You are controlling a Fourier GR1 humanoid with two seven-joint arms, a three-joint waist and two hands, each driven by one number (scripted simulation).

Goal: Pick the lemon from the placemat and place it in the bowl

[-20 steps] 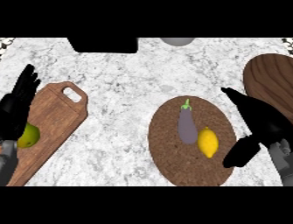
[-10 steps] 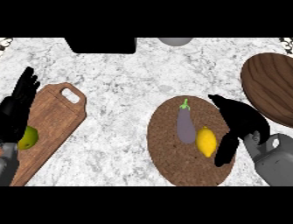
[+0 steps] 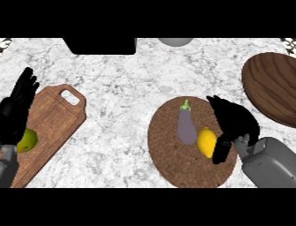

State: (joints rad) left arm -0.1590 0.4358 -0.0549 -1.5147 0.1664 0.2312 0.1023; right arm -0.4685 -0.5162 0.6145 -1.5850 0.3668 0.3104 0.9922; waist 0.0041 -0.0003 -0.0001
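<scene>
Marble counter (image 3: pixel 124 84) all the way across, and your round cork placemat (image 3: pixel 176 154) sits at the near right with the lemon (image 3: pixel 206 141) on its right half, touching or just beside the eggplant (image 3: pixel 187 126) to its left. The wooden bowl (image 3: pixel 284 88) waits at the far right, well apart from the mat and with nothing showing inside it.

You're in the approach-and-grasp step. Your right hand (image 3: pixel 236 126) is down at the lemon's right flank, the fingers (image 3: pixel 223 110) arched over the far side and the thumb (image 3: pixel 221 152) dropping past the near end. They look curved but not closed round the fruit; I can't see a pinch yet, and I can't tell whether they touch the skin.

Your left hand (image 3: pixel 13 110) rests at the left edge over the cutting board (image 3: pixel 58 119), fingers straight and slightly spread, with a green fruit (image 3: pixel 28 140) just beside it. Leave it there.

Next, I'd judge you need to close fingers and thumb round the lemon without nudging the eggplant, lift clear of the mat, then carry it right and far to the bowl.
</scene>
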